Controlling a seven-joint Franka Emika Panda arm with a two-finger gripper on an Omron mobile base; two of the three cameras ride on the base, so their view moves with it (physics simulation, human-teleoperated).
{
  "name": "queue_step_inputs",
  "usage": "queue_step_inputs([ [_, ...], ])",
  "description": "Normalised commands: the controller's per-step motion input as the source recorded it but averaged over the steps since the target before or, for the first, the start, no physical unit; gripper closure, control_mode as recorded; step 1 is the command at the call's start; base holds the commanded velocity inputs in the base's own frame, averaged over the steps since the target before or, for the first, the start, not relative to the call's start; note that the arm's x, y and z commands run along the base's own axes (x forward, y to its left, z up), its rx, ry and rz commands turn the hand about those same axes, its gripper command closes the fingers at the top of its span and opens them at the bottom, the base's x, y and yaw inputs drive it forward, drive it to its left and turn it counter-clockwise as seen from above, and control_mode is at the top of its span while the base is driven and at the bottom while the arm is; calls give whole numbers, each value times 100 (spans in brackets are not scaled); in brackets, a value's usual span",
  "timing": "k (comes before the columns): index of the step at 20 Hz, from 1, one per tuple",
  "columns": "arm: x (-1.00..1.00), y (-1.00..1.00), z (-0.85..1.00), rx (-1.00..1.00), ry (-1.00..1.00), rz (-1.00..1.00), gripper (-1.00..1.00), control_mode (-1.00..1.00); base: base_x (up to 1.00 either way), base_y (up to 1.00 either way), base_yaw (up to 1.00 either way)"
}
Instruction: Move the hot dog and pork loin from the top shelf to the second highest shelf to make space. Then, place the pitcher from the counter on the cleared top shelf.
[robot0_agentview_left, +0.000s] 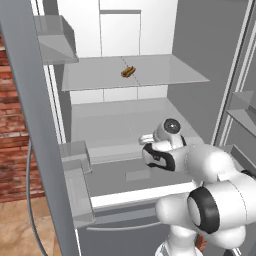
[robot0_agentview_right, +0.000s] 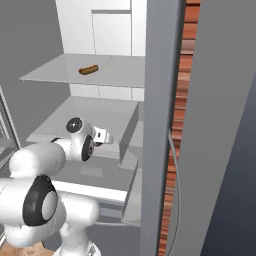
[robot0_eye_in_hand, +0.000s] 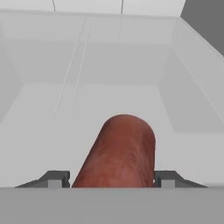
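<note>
1. Pork loin (robot0_eye_in_hand: 120, 151) fills the foreground of the hand view, a reddish-brown, rounded log with a mottled surface, clamped between the two fingertips (robot0_eye_in_hand: 56, 178) of the pincer (robot0_eye_in_hand: 111, 180).
2. So the pincer is closed on the pork loin, with its jaws set fairly wide around the thick meat.
3. Meat like this probably gives a little and could be slick, so a hold across its middle looks soundest.
4. It hangs inside the open fridge, above the second shelf (robot0_agentview_left: 100, 125) near its front edge.
5. On the top shelf (robot0_agentview_left: 165, 75) the hot dog (robot0_agentview_left: 128, 72) lies near the middle, small, tan bun around a darker sausage, light and soft; grip it across the bun.
</note>
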Motion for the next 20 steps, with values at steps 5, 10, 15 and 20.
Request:
queue_step_inputs([
  [5, 69, -8, -8, 3, -1, 0, 100, -100, 0, 0, 0],
  [10, 72, -5, -11, 2, 0, 0, 100, -100, 0, 0, 0],
  [15, 72, 0, -13, 1, 0, 0, -100, -100, 0, 0, 0],
  [20, 35, 0, -2, 0, -3, 0, -100, -100, 0, 0, 0],
])
